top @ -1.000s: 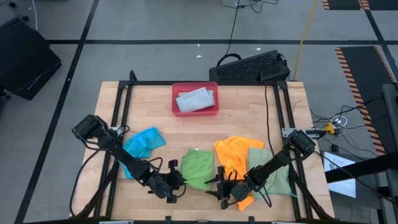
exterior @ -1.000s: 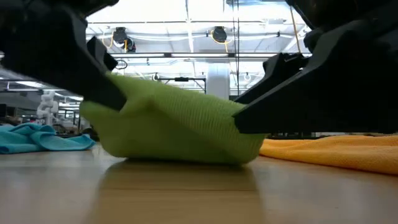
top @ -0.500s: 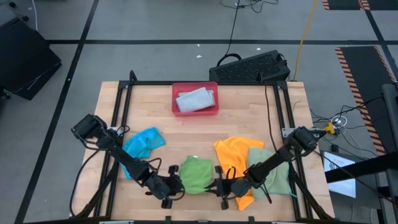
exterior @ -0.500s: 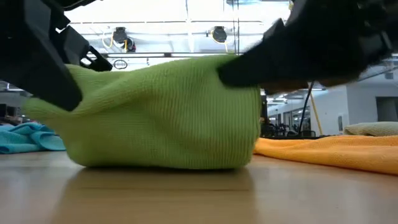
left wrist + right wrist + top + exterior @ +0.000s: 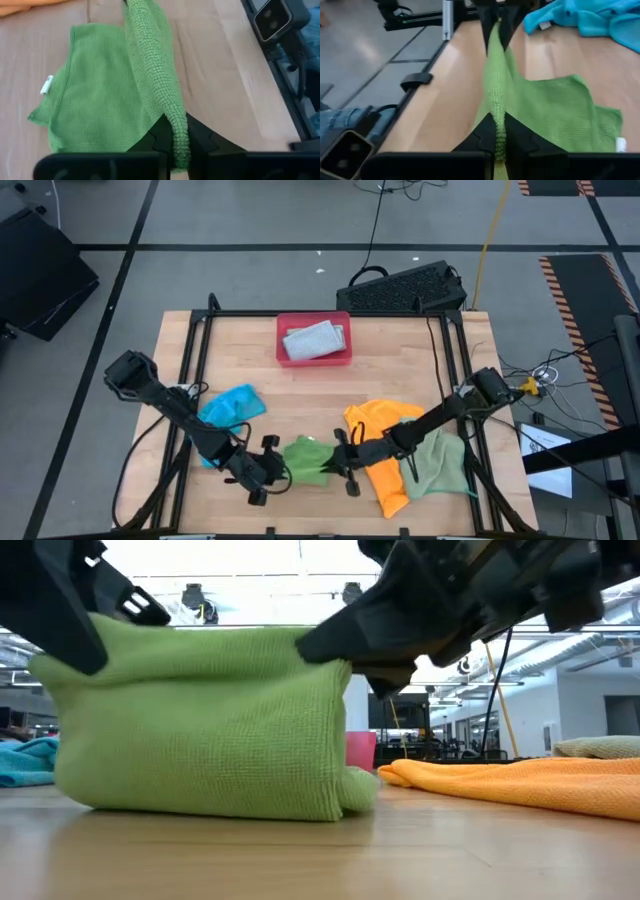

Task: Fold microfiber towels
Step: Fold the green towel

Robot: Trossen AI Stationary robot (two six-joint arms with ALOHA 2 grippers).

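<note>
Left tool [image 5: 268, 471] low at the near edge of the worktop [image 5: 400, 350], fingers pinched narrow on one end of the bright green towel [image 5: 306, 460]; the wrist view shows the cloth edge clamped between the dark fingers [image 5: 159, 141]. Blue towel [image 5: 232, 408] lies crumpled just behind the left arm, flat on the wood. Green towel sits near the front centre, its front edge lifted and stretched taut between the two tools, the rest draped down onto the worktop. Right tool [image 5: 343, 463] at the towel's other end, fingers closed tight on that same edge. Red tray [image 5: 282, 330] at the back centre holds a folded grey towel [image 5: 313, 340]. Orange towel [image 5: 375, 435] lies spread under the right arm, beside a pale green towel [image 5: 440, 460] further right.
</note>
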